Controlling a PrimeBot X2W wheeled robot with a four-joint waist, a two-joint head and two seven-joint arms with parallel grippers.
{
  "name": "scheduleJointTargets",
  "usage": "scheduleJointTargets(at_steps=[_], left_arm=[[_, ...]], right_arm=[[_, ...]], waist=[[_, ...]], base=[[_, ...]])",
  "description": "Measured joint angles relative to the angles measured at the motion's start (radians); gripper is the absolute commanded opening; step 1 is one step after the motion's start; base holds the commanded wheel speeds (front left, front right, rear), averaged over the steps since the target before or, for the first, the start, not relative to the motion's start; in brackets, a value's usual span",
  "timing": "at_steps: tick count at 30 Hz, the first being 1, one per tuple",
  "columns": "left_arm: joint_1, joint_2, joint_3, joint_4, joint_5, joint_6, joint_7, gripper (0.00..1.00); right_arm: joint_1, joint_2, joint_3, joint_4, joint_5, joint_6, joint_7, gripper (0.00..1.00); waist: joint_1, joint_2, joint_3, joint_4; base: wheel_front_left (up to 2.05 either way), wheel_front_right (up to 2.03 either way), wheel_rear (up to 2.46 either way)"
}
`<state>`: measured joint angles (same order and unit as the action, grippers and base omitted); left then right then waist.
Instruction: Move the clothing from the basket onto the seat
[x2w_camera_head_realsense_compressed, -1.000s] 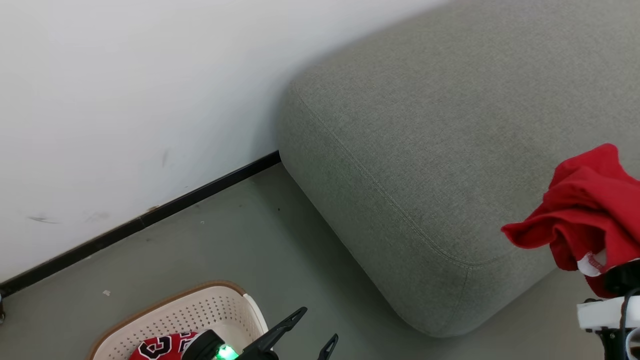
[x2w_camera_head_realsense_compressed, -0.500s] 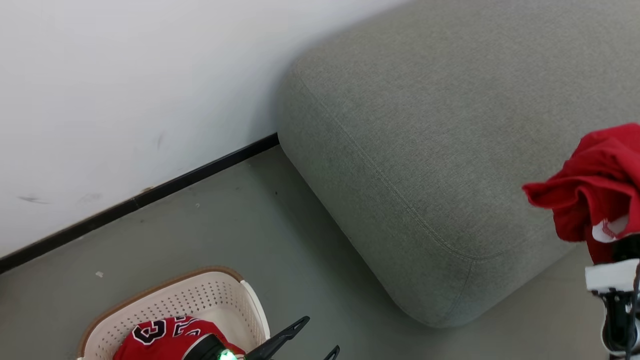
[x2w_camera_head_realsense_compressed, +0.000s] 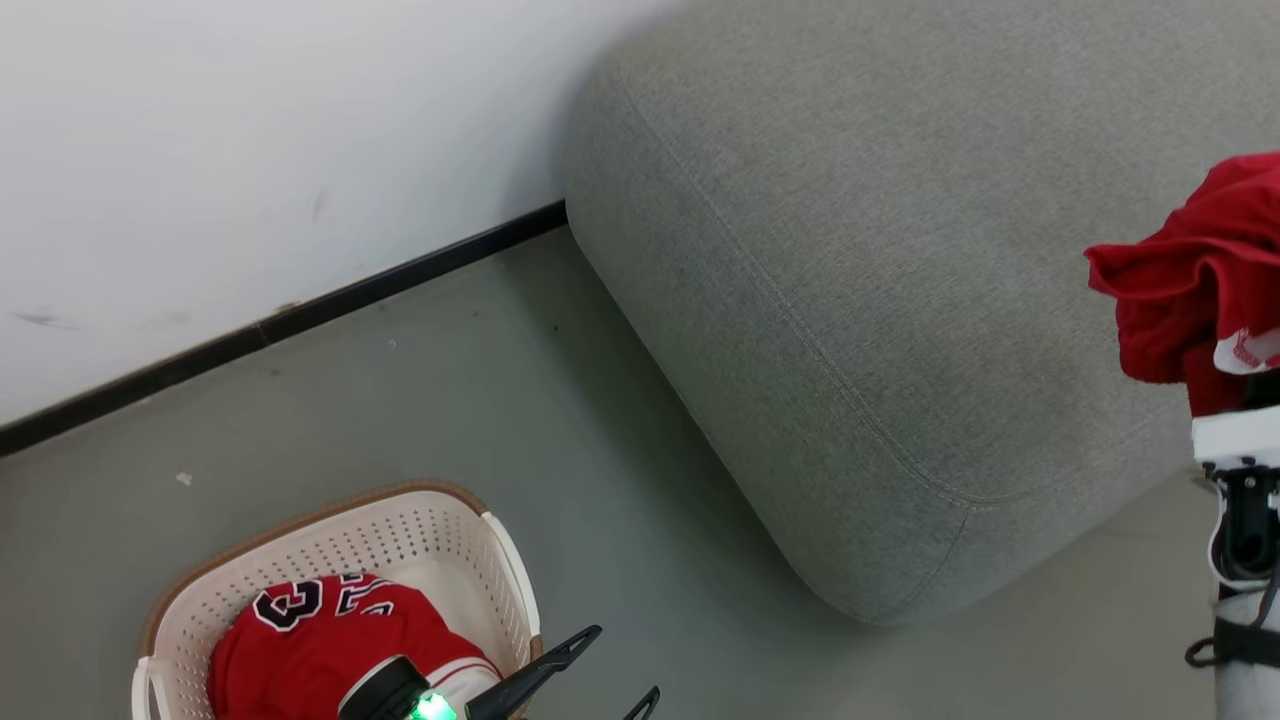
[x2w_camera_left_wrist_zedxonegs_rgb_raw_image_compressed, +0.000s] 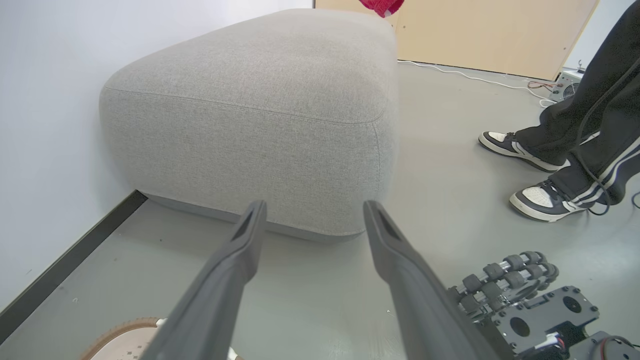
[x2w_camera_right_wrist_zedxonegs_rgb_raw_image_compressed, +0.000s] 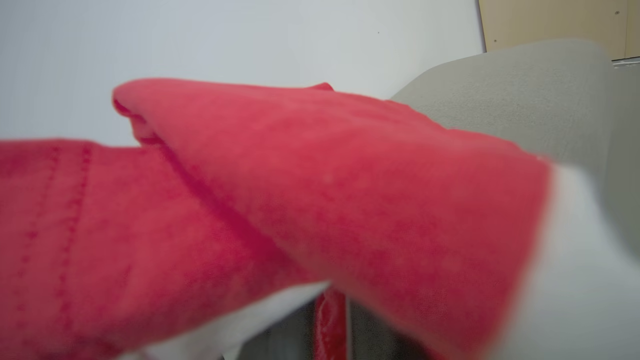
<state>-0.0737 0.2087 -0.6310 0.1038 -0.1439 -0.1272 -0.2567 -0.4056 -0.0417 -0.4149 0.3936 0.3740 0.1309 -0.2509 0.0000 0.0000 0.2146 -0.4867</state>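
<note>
In the head view the cream basket (x2w_camera_head_realsense_compressed: 300, 520) stands on the floor at the lower left, with a red jersey (x2w_camera_head_realsense_compressed: 320, 640) with black-and-white numerals lying in it. My left gripper (x2w_camera_head_realsense_compressed: 627, 660) hovers just right of the basket, open and holding nothing; its own view shows the open left gripper (x2w_camera_left_wrist_zedxonegs_rgb_raw_image_compressed: 314, 205) pointing at the grey seat (x2w_camera_left_wrist_zedxonegs_rgb_raw_image_compressed: 250, 100). Red shorts (x2w_camera_head_realsense_compressed: 1190, 290) with white trim hang bunched above the seat's (x2w_camera_head_realsense_compressed: 900, 250) right part. My right gripper is shut on the shorts (x2w_camera_right_wrist_zedxonegs_rgb_raw_image_compressed: 300, 200), its fingers buried in the cloth above its white wrist (x2w_camera_head_realsense_compressed: 1235, 440).
A white wall (x2w_camera_head_realsense_compressed: 250, 150) with a black skirting runs behind the basket and meets the seat's far corner. A person's shoes (x2w_camera_left_wrist_zedxonegs_rgb_raw_image_compressed: 530, 175) stand on the floor right of the seat. Part of my wheeled base (x2w_camera_left_wrist_zedxonegs_rgb_raw_image_compressed: 515, 280) shows at the lower right.
The head camera has tilted down, so more of the basket and jersey shows. The right arm has carried the shorts farther over the seat. The left gripper has stayed open.
</note>
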Motion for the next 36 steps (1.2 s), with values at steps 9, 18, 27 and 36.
scheduleJointTargets(at_steps=[9, 18, 27, 36], left_arm=[[-0.049, 0.055, -0.036, -0.029, 0.023, 0.0, 0.0, 1.0], [-0.083, 0.113, -0.035, -0.051, 0.026, 0.0, 0.0, 1.0], [-0.108, 0.171, -0.041, -0.088, 0.063, 0.0, 0.0, 1.0], [-0.14, 0.21, -0.046, -0.133, 0.086, 0.0, 0.0, 1.0]], right_arm=[[-0.153, -0.03, -0.001, 0.105, 0.005, 0.0, 0.0, 0.0], [-0.315, -0.057, -0.008, 0.199, 0.004, 0.0, 0.0, 0.0], [-0.465, -0.069, -0.055, 0.293, 0.006, 0.0, 0.0, 0.0], [-0.606, -0.097, -0.086, 0.372, 0.0, 0.0, 0.0, 0.0]], waist=[[0.0, 0.0, 0.078, 0.019], [0.0, 0.0, 0.179, 0.036], [0.0, 0.0, 0.269, 0.049], [0.0, 0.0, 0.351, 0.06]], base=[[0.0, 0.0, 0.0], [0.0, 0.0, 0.0], [0.0, 0.0, 0.0], [0.0, 0.0, 0.0]])
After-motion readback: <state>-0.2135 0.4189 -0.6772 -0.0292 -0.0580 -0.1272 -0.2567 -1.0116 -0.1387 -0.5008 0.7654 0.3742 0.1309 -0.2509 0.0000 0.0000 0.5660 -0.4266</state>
